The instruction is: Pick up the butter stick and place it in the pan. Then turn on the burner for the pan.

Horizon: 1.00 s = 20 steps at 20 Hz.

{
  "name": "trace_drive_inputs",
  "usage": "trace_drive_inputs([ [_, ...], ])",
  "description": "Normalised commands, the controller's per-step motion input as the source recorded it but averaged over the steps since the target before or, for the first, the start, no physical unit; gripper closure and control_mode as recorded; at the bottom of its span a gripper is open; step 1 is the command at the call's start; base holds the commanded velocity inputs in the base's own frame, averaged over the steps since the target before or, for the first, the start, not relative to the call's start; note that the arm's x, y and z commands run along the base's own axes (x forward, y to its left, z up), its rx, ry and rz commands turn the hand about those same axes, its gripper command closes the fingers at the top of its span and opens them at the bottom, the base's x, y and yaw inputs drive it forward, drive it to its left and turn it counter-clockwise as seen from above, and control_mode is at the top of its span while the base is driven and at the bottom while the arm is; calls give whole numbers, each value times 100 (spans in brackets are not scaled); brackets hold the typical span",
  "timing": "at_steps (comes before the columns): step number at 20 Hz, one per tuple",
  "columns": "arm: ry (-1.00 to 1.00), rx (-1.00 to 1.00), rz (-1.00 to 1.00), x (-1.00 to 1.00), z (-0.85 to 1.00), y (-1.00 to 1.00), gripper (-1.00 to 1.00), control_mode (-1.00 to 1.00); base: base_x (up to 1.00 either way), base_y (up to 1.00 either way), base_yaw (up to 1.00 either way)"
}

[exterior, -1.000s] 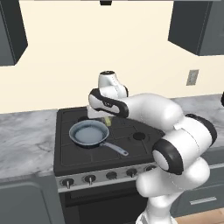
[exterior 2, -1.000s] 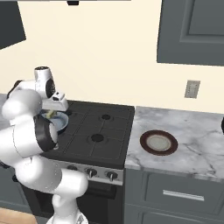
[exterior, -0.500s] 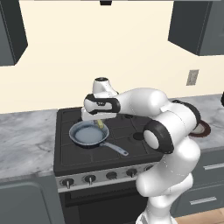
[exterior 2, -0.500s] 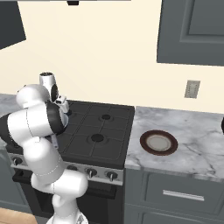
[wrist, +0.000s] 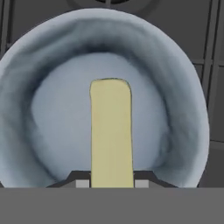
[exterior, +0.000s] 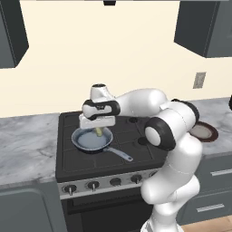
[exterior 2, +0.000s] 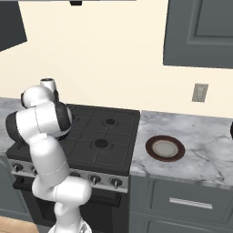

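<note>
Between our jaws the butter stick (wrist: 110,131) was clamped at its near end, its pale length pointing down over the middle of the pan (wrist: 52,109). From the left base view we saw the butter stick (exterior: 99,131) hanging just above the pan (exterior: 89,141), which sat on the front left of the stove (exterior: 77,165), its silver handle (exterior: 119,154) angled toward the knobs (exterior: 93,185). On the table to the right lay a brown plate (exterior 2: 164,148).
</note>
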Motion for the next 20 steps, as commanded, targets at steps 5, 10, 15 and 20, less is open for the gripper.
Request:
trace_drive_inputs([
  [5, 1, 0, 0, 0, -29, 10, 100, -100, 0, 0, 0],
  [10, 5, 0, 0, 0, -28, 13, 100, -100, 0, 0, 0],
  [15, 4, 0, 0, 0, -27, 16, 100, -100, 0, 0, 0],
  [20, 2, 0, 0, 9, -20, 12, 100, -100, 0, 0, 0],
])
